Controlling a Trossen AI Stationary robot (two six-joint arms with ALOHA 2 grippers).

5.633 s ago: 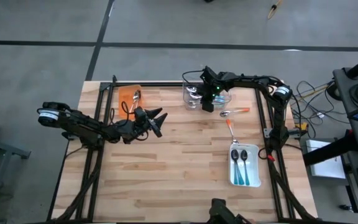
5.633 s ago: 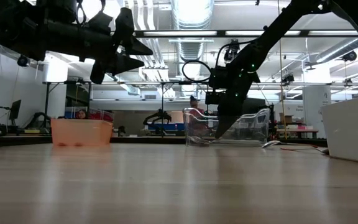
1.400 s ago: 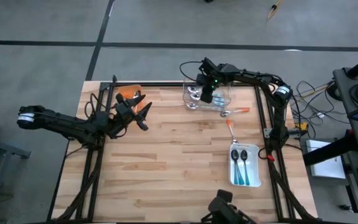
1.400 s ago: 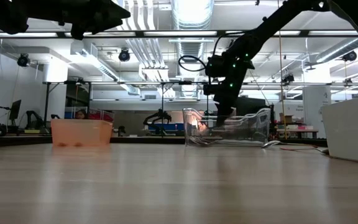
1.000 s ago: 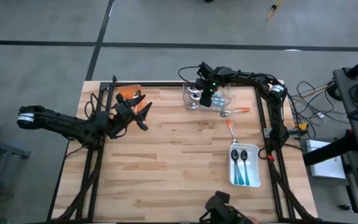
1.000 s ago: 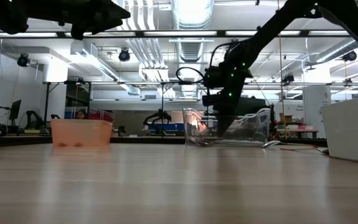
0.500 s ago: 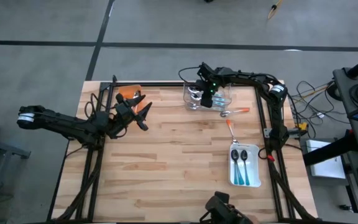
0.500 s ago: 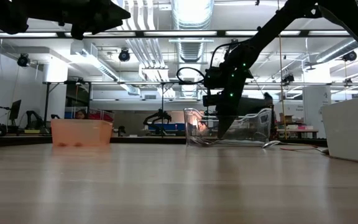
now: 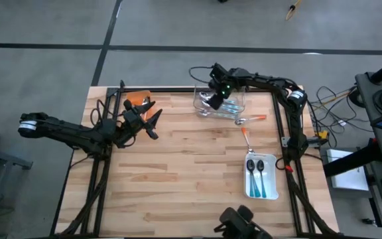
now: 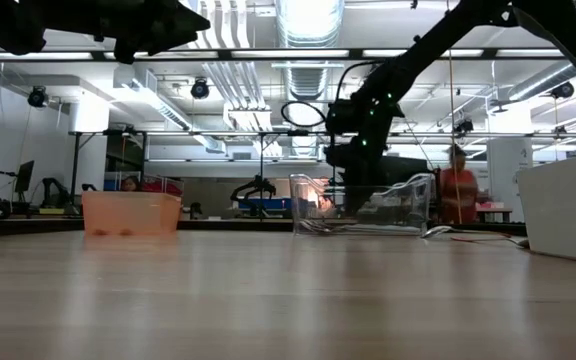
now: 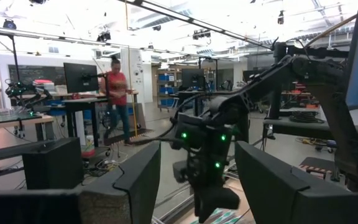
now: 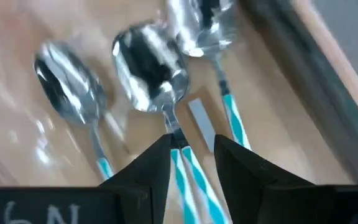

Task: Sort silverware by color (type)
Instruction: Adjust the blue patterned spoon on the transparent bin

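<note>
Wooden table [image 9: 178, 172] carries orange tray [image 9: 135, 101], clear tray [image 9: 234, 106], white tray [image 9: 262, 188], loose spoons [image 9: 246, 137]

Legible text: only faint pale marks on the dark body at the near edge of the right wrist view, approx. "6N", possibly upside down, reading uncertain. No other labels, brands, nos. or signs readable in high, low or left wrist views; monitor screens and shelf items in the room beyond the table are too small to make out.
</note>
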